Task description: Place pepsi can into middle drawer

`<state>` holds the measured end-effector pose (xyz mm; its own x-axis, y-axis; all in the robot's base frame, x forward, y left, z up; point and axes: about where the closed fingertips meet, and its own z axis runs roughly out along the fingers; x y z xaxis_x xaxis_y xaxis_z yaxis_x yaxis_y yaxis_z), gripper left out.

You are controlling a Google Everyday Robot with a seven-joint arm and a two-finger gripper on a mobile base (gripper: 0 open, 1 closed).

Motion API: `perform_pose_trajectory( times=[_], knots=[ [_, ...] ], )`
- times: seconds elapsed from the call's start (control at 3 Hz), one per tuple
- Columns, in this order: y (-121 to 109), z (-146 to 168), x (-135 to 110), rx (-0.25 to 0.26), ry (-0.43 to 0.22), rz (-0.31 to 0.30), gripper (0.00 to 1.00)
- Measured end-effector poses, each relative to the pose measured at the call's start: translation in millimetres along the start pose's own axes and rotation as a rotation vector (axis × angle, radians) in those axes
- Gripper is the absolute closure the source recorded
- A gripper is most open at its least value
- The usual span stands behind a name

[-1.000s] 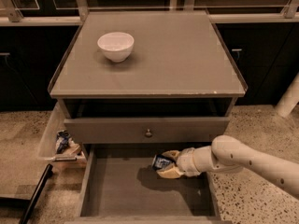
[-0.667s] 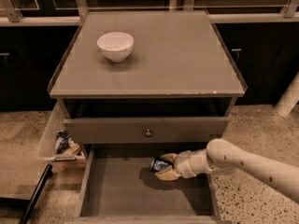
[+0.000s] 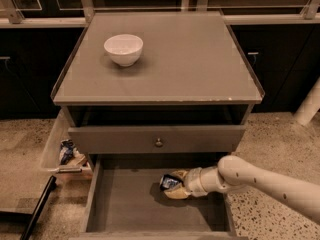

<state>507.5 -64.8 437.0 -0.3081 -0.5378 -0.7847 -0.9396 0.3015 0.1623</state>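
The pepsi can [image 3: 168, 182], dark blue with light markings, is held on its side between the tan fingers of my gripper [image 3: 174, 185]. The gripper reaches in from the right on a white arm [image 3: 260, 180] and is shut on the can. It hangs low over the grey floor of the middle drawer [image 3: 125, 204], a wide shallow box pulled out at the bottom of the cabinet. The can is over the right-centre of the drawer floor, and its shadow falls just below it.
Above it is the drawer with the round knob [image 3: 158, 142], pulled out slightly. A white bowl [image 3: 123, 49] stands on the cabinet top [image 3: 200, 59]. A clear bin [image 3: 64, 153] with packets sits on the floor at left. A white pole [image 3: 310, 104] stands at right.
The gripper with the can has moved a little to the left and lower into the open drawer. Nothing else has moved.
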Motion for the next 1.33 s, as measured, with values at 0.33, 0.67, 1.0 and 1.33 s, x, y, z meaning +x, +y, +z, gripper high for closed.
perform_pose_trajectory(
  times=[0.33, 0.67, 1.0, 1.33],
  knots=[
    [4, 20, 20, 0.014, -0.011, -0.007, 1.00],
    [3, 32, 32, 0.043, -0.023, -0.023, 1.00],
    [0, 41, 35, 0.065, -0.041, -0.041, 1.00],
    [0, 41, 35, 0.065, -0.041, -0.041, 0.81]
  ],
)
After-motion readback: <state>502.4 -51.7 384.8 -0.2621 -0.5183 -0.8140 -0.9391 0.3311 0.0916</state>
